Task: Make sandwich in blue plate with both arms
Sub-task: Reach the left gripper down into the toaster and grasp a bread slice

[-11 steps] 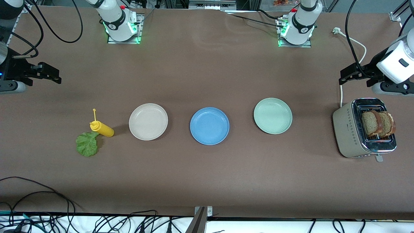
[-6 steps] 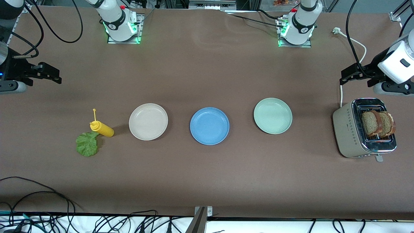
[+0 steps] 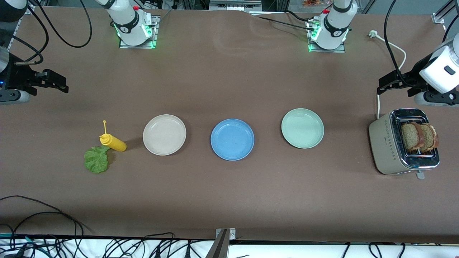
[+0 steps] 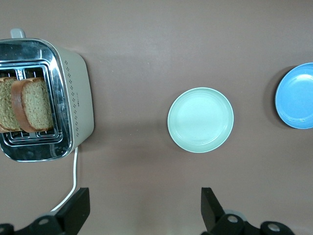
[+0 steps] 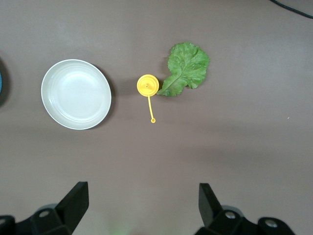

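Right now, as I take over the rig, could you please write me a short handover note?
Left hand: open, empty, up over the table's left-arm end, above the toaster.
Right hand: open, empty, over the right-arm end.
Bread slices: both upright in the toaster slots.
Lettuce leaf: on the table beside the yellow bottle, touching it.
Blue plate: empty, between the beige plate and the green plate.
Done: nothing.
Left: slice, lettuce, slice onto the blue plate.
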`<state>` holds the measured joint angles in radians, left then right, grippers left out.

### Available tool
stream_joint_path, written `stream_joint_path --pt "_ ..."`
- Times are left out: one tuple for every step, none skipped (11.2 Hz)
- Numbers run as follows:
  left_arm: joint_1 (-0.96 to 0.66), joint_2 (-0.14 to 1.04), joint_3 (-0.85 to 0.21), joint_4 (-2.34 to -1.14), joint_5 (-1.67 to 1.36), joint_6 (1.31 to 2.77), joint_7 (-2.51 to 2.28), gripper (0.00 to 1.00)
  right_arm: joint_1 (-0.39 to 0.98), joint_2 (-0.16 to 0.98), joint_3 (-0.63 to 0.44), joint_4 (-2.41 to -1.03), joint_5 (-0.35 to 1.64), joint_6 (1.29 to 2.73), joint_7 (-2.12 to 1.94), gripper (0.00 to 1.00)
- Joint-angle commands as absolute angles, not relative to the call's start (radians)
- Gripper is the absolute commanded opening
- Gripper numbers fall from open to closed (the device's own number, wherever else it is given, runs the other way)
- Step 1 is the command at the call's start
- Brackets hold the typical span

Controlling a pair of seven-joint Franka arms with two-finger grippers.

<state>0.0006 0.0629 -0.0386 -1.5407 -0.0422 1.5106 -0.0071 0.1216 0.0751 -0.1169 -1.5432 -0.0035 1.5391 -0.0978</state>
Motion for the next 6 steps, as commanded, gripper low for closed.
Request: stream_joint_path --pt "0.018 0.086 -0.009 -1.542 -0.049 1.523 0.015 1.00 0.118 0.074 -0.115 -1.540 0.015 1.539 -0.114 1.00" --pt "0.018 0.103 0.014 -1.542 -0.049 1.526 0.015 1.00 0.118 0.074 -0.115 -1.542 0.015 1.537 -0.114 1.00" --pt "0.020 0.107 0.020 -1.543 -0.040 1.566 0.015 1.00 0.118 0.074 -0.115 -1.540 0.014 1.537 -0.115 1.00" --pt "0.020 0.123 0.037 -1.545 -0.013 1.586 0.017 1.00 0.118 0.074 -0.115 -1.540 0.015 1.536 -0.115 1.00" --pt "0.018 0.144 0.044 -1.543 0.004 1.589 0.017 1.00 0.118 0.074 -0.115 -1.540 0.015 1.537 -0.115 1.00" --pt "0.028 0.155 0.052 -1.543 0.011 1.617 0.018 1.00 0.118 0.074 -0.115 -1.540 0.015 1.536 -0.115 1.00"
